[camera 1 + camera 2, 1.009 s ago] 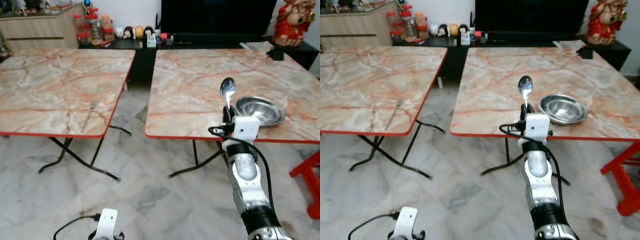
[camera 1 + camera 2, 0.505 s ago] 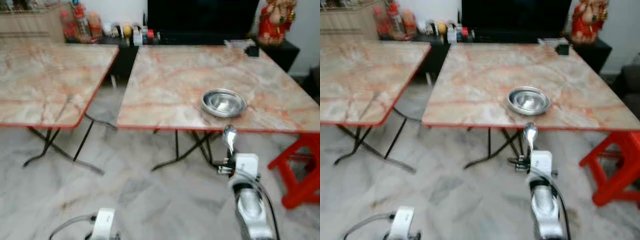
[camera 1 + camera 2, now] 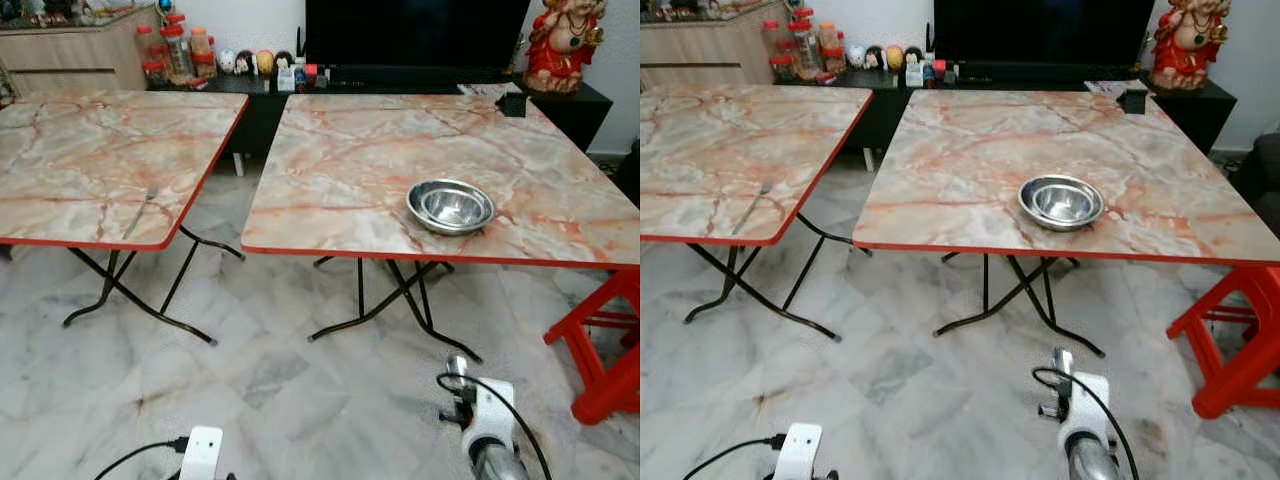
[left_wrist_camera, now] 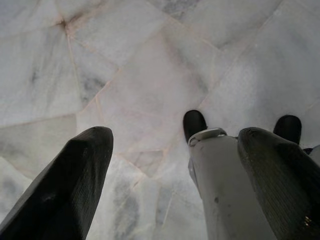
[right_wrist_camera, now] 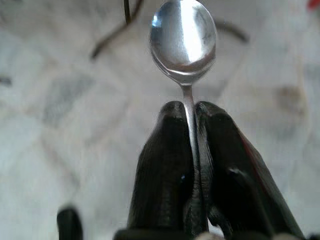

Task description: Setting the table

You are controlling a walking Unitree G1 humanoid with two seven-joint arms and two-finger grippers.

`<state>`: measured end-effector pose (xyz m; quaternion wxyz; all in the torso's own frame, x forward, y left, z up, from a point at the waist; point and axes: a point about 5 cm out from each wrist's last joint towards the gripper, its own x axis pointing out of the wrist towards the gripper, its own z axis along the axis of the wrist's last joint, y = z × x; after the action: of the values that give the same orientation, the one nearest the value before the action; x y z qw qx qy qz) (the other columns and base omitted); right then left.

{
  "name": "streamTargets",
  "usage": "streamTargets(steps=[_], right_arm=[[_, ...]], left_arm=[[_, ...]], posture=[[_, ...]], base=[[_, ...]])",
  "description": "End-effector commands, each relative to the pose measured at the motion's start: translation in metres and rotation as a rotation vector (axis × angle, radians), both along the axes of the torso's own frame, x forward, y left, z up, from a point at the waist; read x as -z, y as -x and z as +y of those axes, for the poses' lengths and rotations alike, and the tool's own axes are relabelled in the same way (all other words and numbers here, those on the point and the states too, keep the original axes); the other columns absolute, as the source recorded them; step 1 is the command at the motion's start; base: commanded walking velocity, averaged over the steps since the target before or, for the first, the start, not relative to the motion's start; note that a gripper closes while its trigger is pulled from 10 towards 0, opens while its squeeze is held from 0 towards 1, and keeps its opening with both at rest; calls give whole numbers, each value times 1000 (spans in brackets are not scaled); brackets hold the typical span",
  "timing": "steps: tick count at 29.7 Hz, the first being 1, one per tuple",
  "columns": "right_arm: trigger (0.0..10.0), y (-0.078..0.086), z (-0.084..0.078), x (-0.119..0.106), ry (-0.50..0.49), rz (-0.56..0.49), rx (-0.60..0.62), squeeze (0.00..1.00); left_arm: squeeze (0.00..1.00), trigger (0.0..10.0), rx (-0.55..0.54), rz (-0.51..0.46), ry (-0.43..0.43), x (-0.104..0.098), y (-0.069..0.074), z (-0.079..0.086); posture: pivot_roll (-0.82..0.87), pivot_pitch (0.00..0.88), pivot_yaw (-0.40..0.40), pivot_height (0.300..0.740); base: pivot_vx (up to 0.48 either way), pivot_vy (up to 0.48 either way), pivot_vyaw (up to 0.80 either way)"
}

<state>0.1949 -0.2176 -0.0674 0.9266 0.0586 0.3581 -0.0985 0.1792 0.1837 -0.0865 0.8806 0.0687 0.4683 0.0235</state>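
Spoon clamped in the right end effector, low over the marble floor.

The right end effector has its two black fingers pressed together on the handle of a spoon, bowl pointing away from the wrist; in the head views it sits at the lower right of the frame, below the edge of the right surface. A steel bowl rests on that surface, right of centre. The left end effector hangs over the floor at the lower left, fingers spread, holding nothing. A fork lies on the left surface.
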Motion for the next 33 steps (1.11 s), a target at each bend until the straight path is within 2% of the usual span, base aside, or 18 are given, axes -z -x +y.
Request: streamTargets(steps=[1,5,9,14,24,28,33], right_arm=[[10000,17,-3,10,5,101,15,0],[10000,32,-2,18,-8,165,45,0],[10000,32,-1,19,-26,165,50,0],[10000,31,9,21,-65,185,16,0],[10000,27,7,19,-52,178,8,0],[10000,27,7,19,-50,175,9,0],[10000,31,8,21,-57,182,29,0]], left_arm=[[0,10000,0,17,-2,1,2,1],[0,10000,2,15,-3,0,0,2],[0,10000,2,14,-3,0,-1,2],[0,10000,9,25,18,0,-2,-5],[0,10000,29,34,16,1,-1,-7],[0,10000,35,42,6,2,1,-6],[0,10000,-20,22,18,1,2,-1]], posture=[[-61,0,-3,740],[-52,0,-8,740],[-52,0,-8,740],[-63,0,-10,740],[-62,0,-10,740],[-64,0,-6,740],[-57,0,-5,740]], base=[[0,0,0],[0,0,0],[0,0,0],[0,0,0],[0,0,0],[0,-244,0],[0,0,0]])
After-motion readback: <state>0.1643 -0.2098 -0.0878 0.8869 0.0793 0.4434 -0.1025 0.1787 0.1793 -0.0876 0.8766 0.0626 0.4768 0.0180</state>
